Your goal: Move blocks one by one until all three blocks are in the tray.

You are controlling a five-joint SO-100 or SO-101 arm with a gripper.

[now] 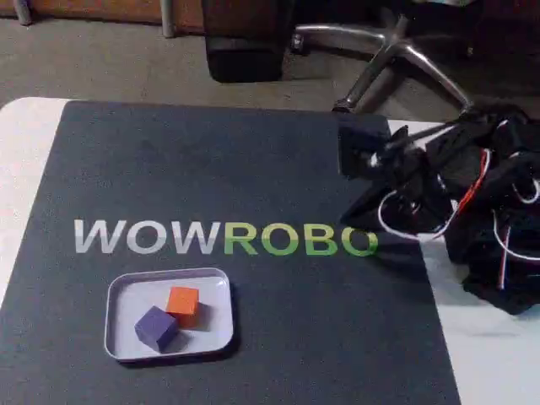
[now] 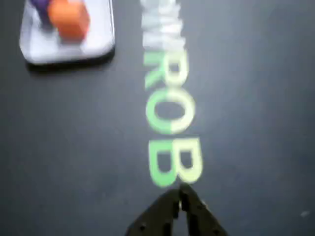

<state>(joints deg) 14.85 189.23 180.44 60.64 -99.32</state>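
Observation:
The tray (image 1: 221, 333) lies on the dark mat at the front left in the fixed view. Inside it an orange block (image 1: 182, 302) and a purple block (image 1: 156, 326) sit touching each other. The wrist view is blurred and has the tray (image 2: 101, 46) at its top left, with the orange block (image 2: 70, 18) and a sliver of the purple block (image 2: 40, 4) in it. My gripper (image 2: 180, 192) enters from the bottom edge, shut, with its fingertips meeting and nothing between them. It hovers over the mat's green lettering, far from the tray. In the fixed view the gripper (image 1: 361, 215) is at the right, on the folded arm.
The black mat (image 1: 253, 169) with its WOWROBO lettering (image 1: 224, 239) covers most of the white table. My arm's body and wires (image 1: 489, 219) take up the right edge. An office chair base (image 1: 396, 51) stands on the floor behind the table.

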